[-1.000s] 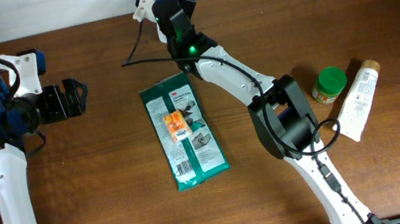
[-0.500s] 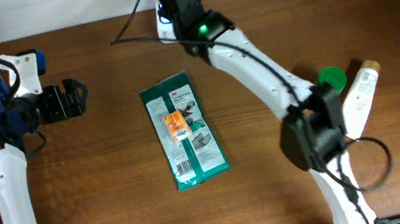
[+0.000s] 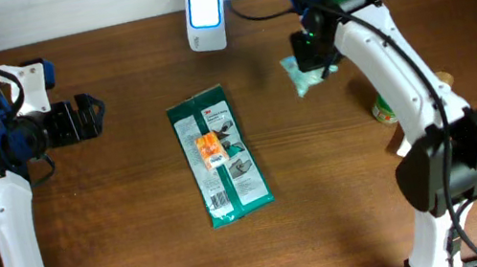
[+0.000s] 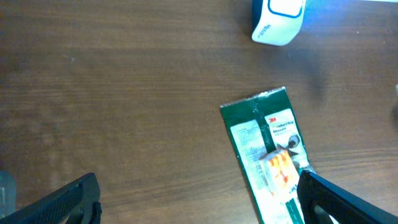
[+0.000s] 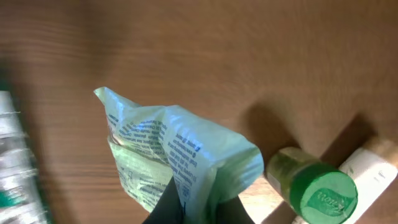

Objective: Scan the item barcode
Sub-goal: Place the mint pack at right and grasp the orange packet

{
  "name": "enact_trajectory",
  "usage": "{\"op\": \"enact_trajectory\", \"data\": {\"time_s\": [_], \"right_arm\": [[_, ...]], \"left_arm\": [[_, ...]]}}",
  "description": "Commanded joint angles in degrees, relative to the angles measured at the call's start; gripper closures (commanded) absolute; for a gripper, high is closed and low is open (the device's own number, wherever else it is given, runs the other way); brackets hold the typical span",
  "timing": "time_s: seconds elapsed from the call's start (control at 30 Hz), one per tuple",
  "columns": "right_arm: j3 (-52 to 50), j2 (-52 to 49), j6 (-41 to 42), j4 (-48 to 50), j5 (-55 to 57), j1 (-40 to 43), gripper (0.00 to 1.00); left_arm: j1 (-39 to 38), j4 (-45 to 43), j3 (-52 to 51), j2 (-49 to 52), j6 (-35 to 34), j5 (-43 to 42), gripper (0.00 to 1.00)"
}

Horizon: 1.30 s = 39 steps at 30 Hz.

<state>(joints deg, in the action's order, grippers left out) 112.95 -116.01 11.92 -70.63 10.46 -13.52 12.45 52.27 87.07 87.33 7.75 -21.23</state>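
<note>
Overhead, we see the right end effector (image 3: 311,61) clamped shut on a pale green packet (image 3: 300,79), which hangs off its tip above the counter (image 3: 143,256). The scanner (image 3: 203,8) stands well off to this end effector's left. A green-capped jar (image 5: 316,191) and a white tube (image 5: 373,168) lie just below and to its right. The left end effector (image 3: 85,118) hovers with jaws wide apart and empty, with a large green package (image 3: 221,161) ahead of it.

Our worry is the grip. The right wrist view shows the packet pinched at one crumpled fold, so limp film could slip free, or sag and hide the code. We cannot tell where the barcode sits — a wrong face toward the scanner would give no read. A low swing might also knock the jar over.
</note>
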Motion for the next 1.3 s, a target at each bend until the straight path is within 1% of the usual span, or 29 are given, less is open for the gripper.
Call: {"op": "enact_trajectory", "data": {"time_s": [0.0,0.1,0.13,0.17,0.2,0.23,0.27,0.3,0.33,0.37,0.4,0.43,0.47,0.5,0.57,0.63,0.7,0.73,0.77,0.8,0.87,0.9,0.93,1.0,1.03,1.07,1.17,1.27], "right_arm": [[-9.7,0.1,0.7,8.2,-0.4,6.1,0.96],[-17.5,0.1,0.3,16.5,-0.4,11.8,0.95],[-18.6,0.1,0.0,17.6,-0.4,13.1,0.86],[-18.9,0.1,-1.2,17.7,-0.8,14.4,0.69],[-18.8,0.1,-1.2,17.9,-0.8,14.8,0.58],[-17.6,0.2,-1.4,17.2,-0.9,15.1,0.55],[-15.7,0.8,-1.4,16.0,-1.0,15.0,0.55],[-12.0,2.1,-4.9,14.0,-5.6,14.1,0.55],[-7.4,3.0,-7.6,10.8,-13.8,12.4,0.54],[-4.7,3.3,-7.6,8.5,-19.8,10.9,0.54],[-3.2,3.3,-7.6,6.7,-27.7,8.4,0.54],[-3.4,3.0,-7.0,5.9,-32.1,6.0,0.54],[-4.1,2.2,-6.5,5.5,-34.1,2.8,0.55],[-5.2,1.4,-3.8,5.7,-34.2,-0.1,0.55],[-8.1,0.1,0.3,7.4,-34.0,-6.1,0.67],[-10.8,-0.7,3.7,11.8,-34.0,-10.7,0.67],[-13.1,-2.4,8.8,17.4,-34.0,-15.5,0.75],[-13.9,-3.2,12.4,19.8,-34.1,-17.5,0.79],[-15.1,-4.0,16.2,23.8,-34.2,-20.5,0.91],[-15.6,-5.0,18.0,27.3,-34.0,-23.7,0.96],[-15.6,-7.4,21.9,30.5,-32.3,-27.2,0.96],[-15.6,-8.6,22.1,31.8,-32.3,-28.5,0.96],[-15.6,-9.7,22.1,32.1,-32.3,-29.4,0.96],[-15.6,-11.5,22.0,29.5,-30.7,-29.6,0.96],[-15.6,-11.5,22.0,26.4,-25.7,-28.9,0.96],[-15.6,-11.5,21.7,24.9,-23.8,-28.5,0.96],[-15.5,-11.4,19.4,19.8,-18.8,-25.2,0.96],[-15.4,-11.1,14.8,19.5,-18.8,-18.9,0.96]], "left_arm": [[0.1,-0.1,0.4,-0.7,0.7,-0.8,0.01],[0.1,-0.1,0.4,-0.7,0.7,-0.8,0.01],[0.1,-0.1,0.4,-0.7,0.7,-0.8,0.01],[0.1,-0.1,0.4,-0.7,0.7,-0.9,0.01],[0.1,-0.1,0.4,-0.7,0.7,-0.9,0.01],[0.1,-0.1,0.4,-0.7,0.7,-0.9,0.01],[0.1,-0.1,0.4,-0.7,0.7,-0.8,0.01],[0.1,-0.1,0.4,-0.7,0.7,-0.9,0.01],[0.1,-0.1,0.4,-0.7,0.7,-0.8,0.01],[0.1,-0.1,0.4,-0.7,0.7,-0.8,0.01],[0.1,-0.1,0.4,-0.7,0.7,-0.9,0.01],[0.1,-0.1,0.4,-0.7,0.7,-0.8,0.01],[0.1,-0.1,0.4,-0.7,0.7,-0.9,0.01],[0.1,-0.1,0.4,-0.7,0.7,-0.9,0.01],[0.1,-0.1,0.4,-0.7,0.7,-0.9,0.01],[0.1,-0.1,0.4,-0.7,0.7,-0.9,0.01],[0.1,-0.1,0.4,-0.7,0.7,-0.8,0.01],[0.1,-0.1,0.4,-0.7,0.7,-0.9,0.01],[0.1,-0.1,0.4,-0.7,0.7,-0.8,0.01],[0.1,-0.1,0.4,-0.7,0.7,-0.9,0.01],[0.1,-0.1,0.4,-0.7,0.7,-0.9,0.01],[0.1,-0.1,0.4,-0.7,0.7,-0.8,0.01],[0.1,-0.1,0.4,-0.7,0.7,-0.9,0.01],[0.1,-0.1,0.4,-0.7,0.7,-0.9,0.01],[0.1,-0.1,0.4,-0.7,0.7,-0.9,0.01],[0.1,-0.1,0.4,-0.7,0.7,-0.8,0.01],[0.1,-0.1,0.4,-0.7,0.7,-0.9,0.01],[0.1,-0.1,0.4,-0.7,0.7,-0.8,0.01]]}}
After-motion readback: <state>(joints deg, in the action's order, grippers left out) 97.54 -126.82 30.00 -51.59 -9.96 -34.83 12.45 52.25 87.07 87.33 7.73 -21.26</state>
